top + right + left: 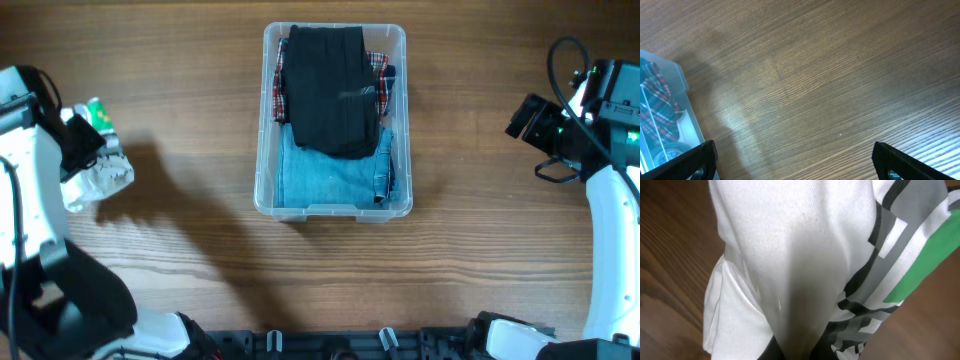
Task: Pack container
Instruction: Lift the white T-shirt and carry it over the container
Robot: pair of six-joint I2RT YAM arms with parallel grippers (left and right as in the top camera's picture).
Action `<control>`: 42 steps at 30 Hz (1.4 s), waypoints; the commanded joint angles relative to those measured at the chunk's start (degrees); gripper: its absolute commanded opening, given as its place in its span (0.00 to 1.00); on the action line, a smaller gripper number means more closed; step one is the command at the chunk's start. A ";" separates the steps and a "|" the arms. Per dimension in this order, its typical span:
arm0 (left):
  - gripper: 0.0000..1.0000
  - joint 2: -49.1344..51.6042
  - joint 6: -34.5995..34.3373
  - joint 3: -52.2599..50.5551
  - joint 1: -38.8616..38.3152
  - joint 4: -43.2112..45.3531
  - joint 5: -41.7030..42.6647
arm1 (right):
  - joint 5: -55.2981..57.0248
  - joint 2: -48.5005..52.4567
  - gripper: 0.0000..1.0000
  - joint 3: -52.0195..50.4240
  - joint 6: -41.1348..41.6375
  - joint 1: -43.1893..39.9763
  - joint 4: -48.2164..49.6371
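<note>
Our clear plastic bin [333,211], with rounded corners and a thick rim, sits mid-desk [480,260]. We count three things in it: one black garment [333,90] on top, one red plaid piece [281,85] peeking out under it, and one blue denim piece [330,175] at the near end. Our left fingers [85,145] are clamped on one white cloth [100,180] with a green, grey and black print, well left of the bin, and our right fingers [905,160] are spread wide holding nothing, off to its right.

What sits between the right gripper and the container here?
Nothing: only bare wooden table lies between the open right gripper and the container, as the overhead and right wrist views both show.
</note>
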 commanded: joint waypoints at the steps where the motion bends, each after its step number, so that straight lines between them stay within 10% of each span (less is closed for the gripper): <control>1: 0.04 -4.46 -1.90 1.36 -0.15 0.55 2.93 | 0.57 0.26 1.00 0.57 -0.09 -0.28 0.20; 16: 0.04 -9.97 -8.22 2.60 -9.57 -3.34 11.08 | 0.57 0.52 1.00 0.57 -0.09 -0.28 0.20; 42: 0.04 -5.20 -13.75 13.11 -62.58 -3.69 -1.22 | 0.57 0.52 1.00 0.57 -0.07 -0.28 0.20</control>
